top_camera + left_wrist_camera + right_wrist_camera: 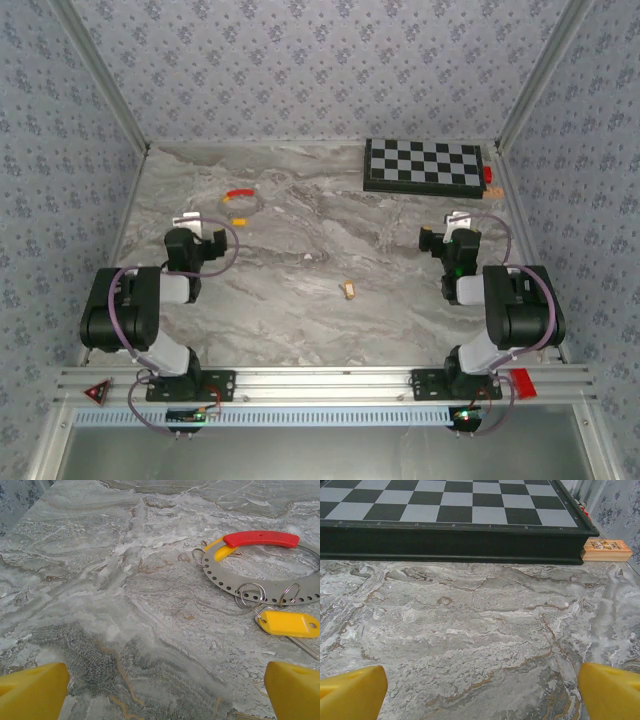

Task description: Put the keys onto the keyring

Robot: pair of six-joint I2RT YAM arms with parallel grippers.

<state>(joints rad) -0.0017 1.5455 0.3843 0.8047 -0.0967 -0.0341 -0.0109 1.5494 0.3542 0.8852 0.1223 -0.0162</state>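
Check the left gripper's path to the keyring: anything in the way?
Nothing visible. The left gripper is open, and bare tabletop runs from its fingertips to the keyring. The yellow key lies against the ring's near edge, off to the right in the wrist view, not across the approach.

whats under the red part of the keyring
A yellow tab pokes out from under the left end of the red part, lying beneath the grey metal of the keyring. How far it runs beneath the red is covered.
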